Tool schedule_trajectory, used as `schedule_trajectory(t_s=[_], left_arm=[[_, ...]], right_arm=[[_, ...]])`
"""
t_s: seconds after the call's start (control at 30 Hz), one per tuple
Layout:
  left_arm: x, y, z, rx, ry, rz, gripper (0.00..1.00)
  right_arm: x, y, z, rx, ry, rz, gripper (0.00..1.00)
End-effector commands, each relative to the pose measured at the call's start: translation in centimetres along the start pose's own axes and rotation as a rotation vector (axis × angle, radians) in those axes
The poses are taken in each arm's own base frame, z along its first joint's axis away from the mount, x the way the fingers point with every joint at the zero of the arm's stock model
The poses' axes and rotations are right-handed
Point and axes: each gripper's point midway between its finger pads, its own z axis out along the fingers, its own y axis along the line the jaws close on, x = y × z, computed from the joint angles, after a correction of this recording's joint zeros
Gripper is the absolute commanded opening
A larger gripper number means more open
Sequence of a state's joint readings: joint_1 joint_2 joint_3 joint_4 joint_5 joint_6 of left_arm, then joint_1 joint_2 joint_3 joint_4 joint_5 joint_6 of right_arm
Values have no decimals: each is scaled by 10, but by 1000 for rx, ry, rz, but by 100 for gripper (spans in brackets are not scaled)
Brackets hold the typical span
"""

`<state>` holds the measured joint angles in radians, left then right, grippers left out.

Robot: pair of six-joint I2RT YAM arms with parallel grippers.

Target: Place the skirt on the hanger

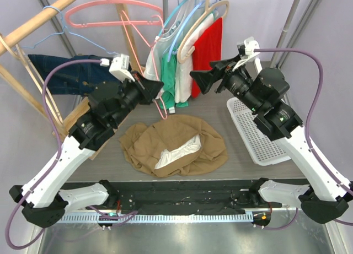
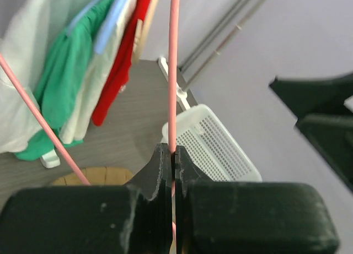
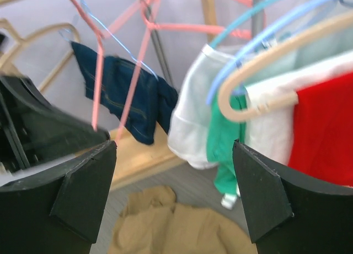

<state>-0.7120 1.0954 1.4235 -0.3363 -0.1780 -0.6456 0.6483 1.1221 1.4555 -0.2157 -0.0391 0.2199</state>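
The tan skirt (image 1: pixel 174 146) lies crumpled on the table between the arms, with its white lining showing. It also shows in the right wrist view (image 3: pixel 176 226) and as a sliver in the left wrist view (image 2: pixel 94 176). My left gripper (image 1: pixel 157 90) is shut on a thin rod of the pink hanger (image 1: pixel 110 14) and holds it in the air above the skirt's far edge. In the left wrist view the pink rod (image 2: pixel 173 72) runs up from between the closed jaws (image 2: pixel 173 155). My right gripper (image 1: pixel 199 80) (image 3: pixel 174 171) is open and empty, raised and facing the left gripper.
Green, white and red garments (image 1: pixel 182 61) hang on blue and wooden hangers at the back centre. Blue jeans (image 1: pixel 71 72) hang on a wooden rack at the left. A white perforated basket (image 1: pixel 256 135) lies on the table at the right, under the right arm.
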Motion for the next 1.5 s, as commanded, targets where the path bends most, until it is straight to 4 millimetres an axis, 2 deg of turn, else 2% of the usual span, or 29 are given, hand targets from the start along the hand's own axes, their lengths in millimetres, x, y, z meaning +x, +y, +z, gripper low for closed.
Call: schedule_trajectory(t_s=[0.0,0.07,0.1,0.2,0.33,0.4,0.47,0.5,0.53,0.67,0.7,0.77,0.8,0.87,0.9,1.07,1.17,1.2,1.3,1.4,1.47], left_arm=[[18,-17,-20,52,18,35,0],[27,-16,-24,39,26,50,0],[38,-20,-27,46,46,55,0],[51,-23,-34,27,51,75,0],[57,-26,-40,-17,27,114,0],[63,-31,-44,-18,29,126,0],[66,-33,-46,-24,27,134,0],[69,-32,-46,-30,31,138,0],[72,-35,-47,-23,36,139,0],[82,-38,-49,-23,42,141,0],[81,-37,-49,-29,35,135,0],[86,-39,-48,-21,41,132,0],[87,-41,-46,-15,40,129,0],[88,-45,-44,-5,42,136,0],[91,-47,-42,3,50,152,0],[89,-52,-40,21,54,180,1],[88,-50,-43,24,54,187,11],[91,-50,-43,26,59,191,24],[90,-49,-44,30,61,197,51],[89,-46,-45,9,76,222,66],[80,-47,-49,6,67,226,70]], right_arm=[[-43,37,12,-188,-145,-38,90],[-47,45,16,-221,-159,-16,88],[-43,50,20,-237,-147,-10,88],[-29,63,30,-256,-117,-19,90],[-4,70,48,-211,-47,-28,91],[4,80,51,-220,-39,-27,91],[9,74,55,-152,-47,-18,89],[8,77,56,-145,-60,-11,87],[11,71,59,-101,-61,-9,85],[6,68,62,-27,-112,12,65],[4,69,62,-23,-123,15,53],[4,71,61,-1,-129,23,40],[5,70,63,11,-126,23,27],[6,69,62,34,-126,34,14],[7,69,61,44,-126,37,1],[5,67,57,59,-138,61,1],[3,66,53,61,-146,71,1],[2,66,53,62,-146,78,1],[-2,65,51,65,-154,79,1],[-4,63,46,71,-157,82,1],[-2,63,43,72,-130,79,1]])
